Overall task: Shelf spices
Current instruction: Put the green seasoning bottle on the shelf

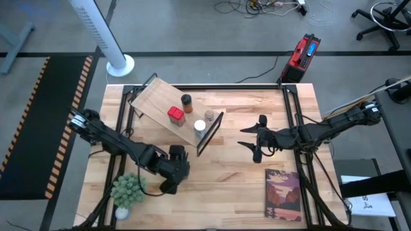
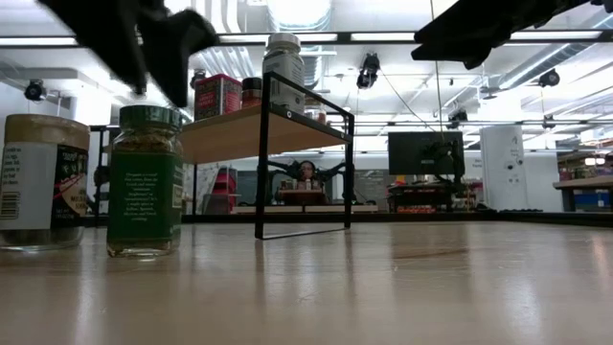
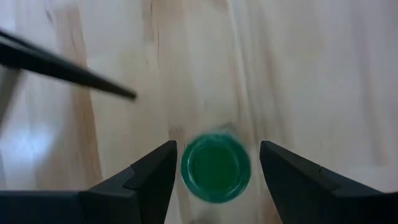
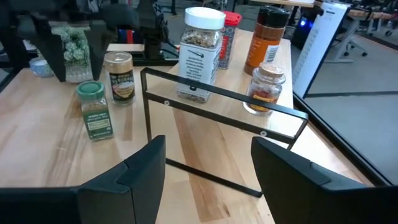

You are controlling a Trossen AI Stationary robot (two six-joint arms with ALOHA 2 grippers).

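Observation:
My left gripper (image 1: 173, 168) hovers open above the green-lidded jar (image 3: 216, 168), one finger on each side of the lid and clear of it. The jar (image 2: 144, 182) stands upright on the table beside the tan-topped jar (image 2: 38, 182); my own arm hides both in the high view. The shelf (image 1: 172, 110) is a slanted plank with a black frame (image 2: 302, 153). On it stand the red tin (image 1: 175, 115), the dark-lidded brown jar (image 1: 187, 101), the white-lidded jar (image 4: 200, 53) and the small jar (image 4: 266, 87). My right gripper (image 1: 255, 142) waits open, right of the shelf.
A green potted plant (image 1: 126, 189) stands near the table's near left corner, close to my left arm. A book (image 1: 282, 194) lies flat at the near right. Black rails (image 1: 292, 115) run along the table's sides. Bare wood (image 1: 225, 186) lies between the grippers.

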